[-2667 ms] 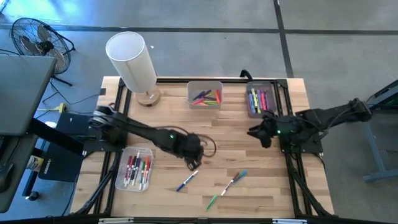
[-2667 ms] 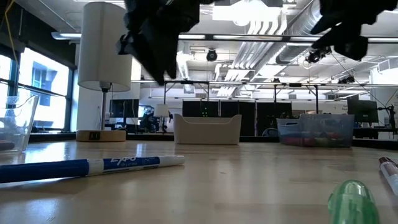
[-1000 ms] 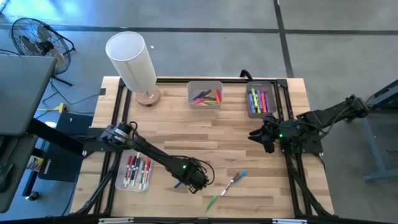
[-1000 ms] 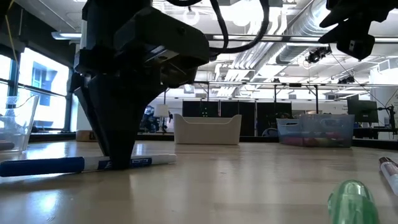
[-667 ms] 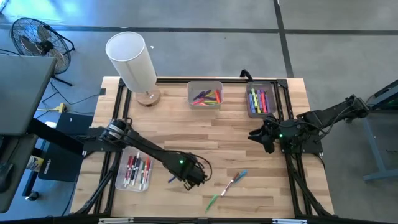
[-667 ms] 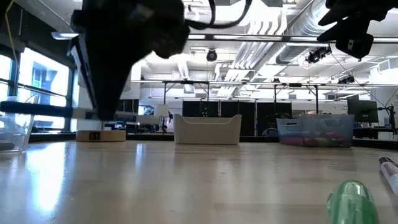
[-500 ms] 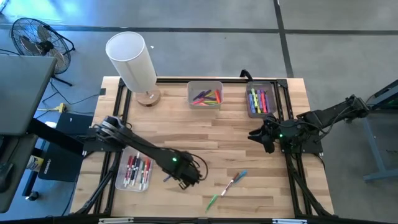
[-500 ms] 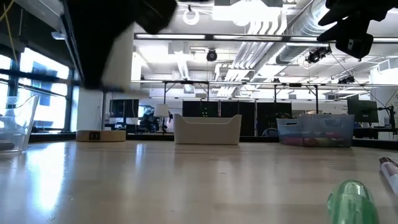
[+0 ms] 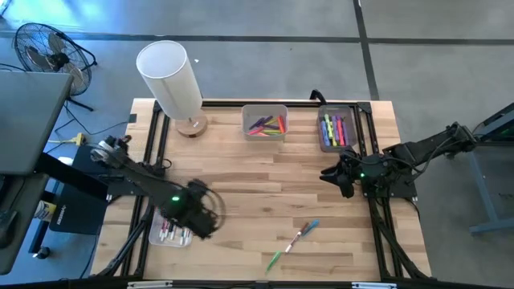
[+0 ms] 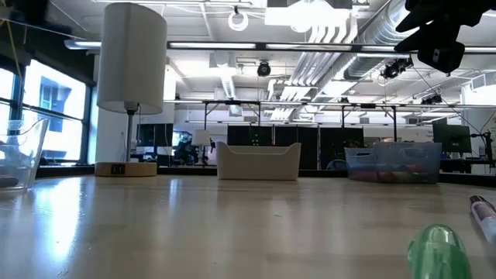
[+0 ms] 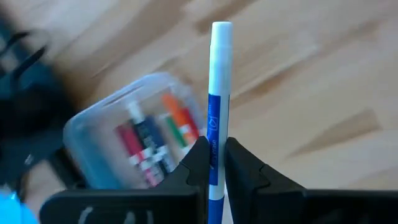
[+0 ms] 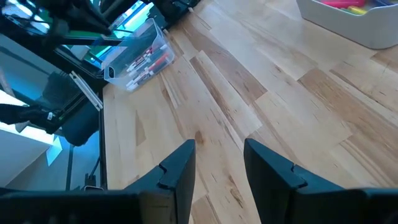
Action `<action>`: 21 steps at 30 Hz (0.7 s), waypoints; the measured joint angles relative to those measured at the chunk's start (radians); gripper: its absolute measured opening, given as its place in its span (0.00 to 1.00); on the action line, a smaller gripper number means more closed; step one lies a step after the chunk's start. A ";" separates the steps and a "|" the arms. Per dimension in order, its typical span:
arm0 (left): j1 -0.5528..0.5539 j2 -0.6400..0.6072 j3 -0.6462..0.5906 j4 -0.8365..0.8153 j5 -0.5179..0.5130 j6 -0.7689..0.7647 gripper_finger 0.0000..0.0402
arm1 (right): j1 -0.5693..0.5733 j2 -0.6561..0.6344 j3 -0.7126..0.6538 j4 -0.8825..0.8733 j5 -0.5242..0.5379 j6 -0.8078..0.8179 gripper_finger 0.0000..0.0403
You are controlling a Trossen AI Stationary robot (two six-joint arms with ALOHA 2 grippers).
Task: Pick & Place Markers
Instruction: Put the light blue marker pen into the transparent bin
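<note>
Jaws of left gripper [image 11: 215, 163] clamp a blue marker [image 11: 217, 102]; right gripper's [image 12: 217, 163] stand apart.

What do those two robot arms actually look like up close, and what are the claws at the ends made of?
Both arms are slim, jointed and black. The left arm and the right arm each carry a small green light near the wrist, and loose black cables loop around the left one's wrist. Each ends in a claw of two flat, angular black fingers, seen on the left claw and the right claw.
</note>
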 joint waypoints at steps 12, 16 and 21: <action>-0.106 -0.178 -0.530 0.405 0.141 -0.409 0.05 | 0.000 0.005 0.000 0.001 0.000 -0.023 0.31; -0.097 -0.177 -0.626 0.504 0.195 -0.451 0.05 | 0.000 0.005 0.000 0.001 0.000 -0.026 0.31; -0.097 -0.180 -0.660 0.546 0.229 -0.485 0.17 | 0.000 0.007 0.000 0.001 -0.003 -0.026 0.31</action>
